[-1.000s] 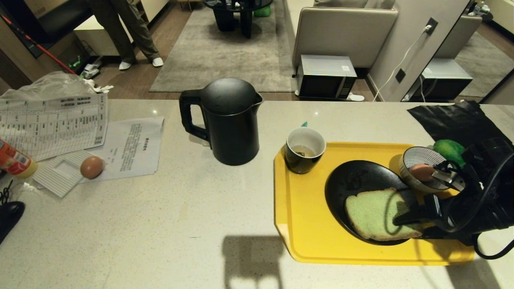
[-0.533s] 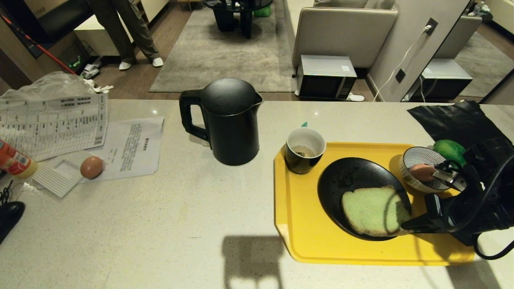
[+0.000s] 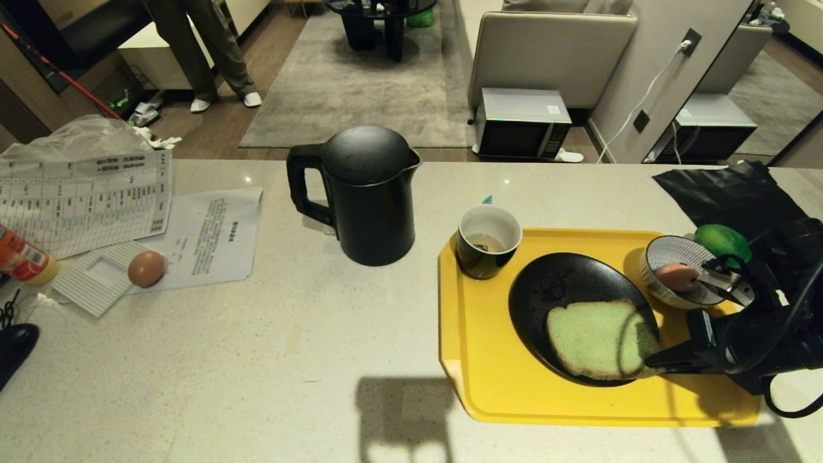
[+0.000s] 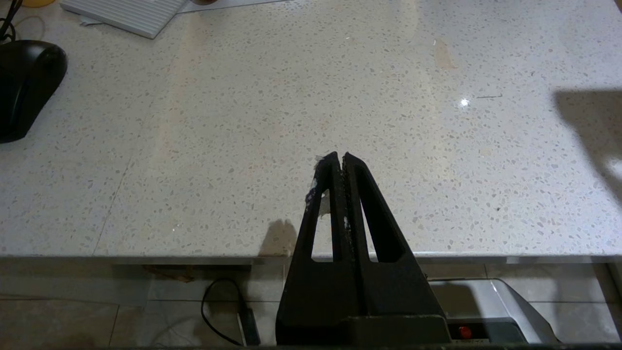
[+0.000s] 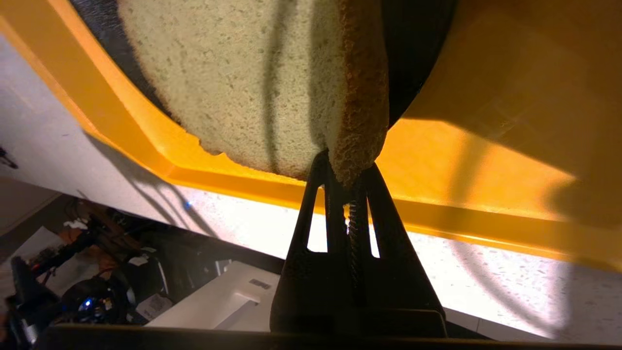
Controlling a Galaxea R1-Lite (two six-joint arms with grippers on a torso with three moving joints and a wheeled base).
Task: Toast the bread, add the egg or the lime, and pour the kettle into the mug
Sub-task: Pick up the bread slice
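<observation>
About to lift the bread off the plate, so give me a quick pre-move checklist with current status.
1. Right gripper shut on the bread corner: ok.
2. Grip depth: only the crust edge is pinched, may tear: not ok.
3. Bread still resting on the black plate: ok.
4. Striped bowl close beside the arm: not ok.
5. Left gripper shut, over bare counter: ok.
6. Toaster location: cannot tell.

The speckled stone tabletop (image 3: pixel 321 334) shines glossy, the kettle (image 3: pixel 370 193) is matt black, the bread (image 3: pixel 595 337) spongy.
</observation>
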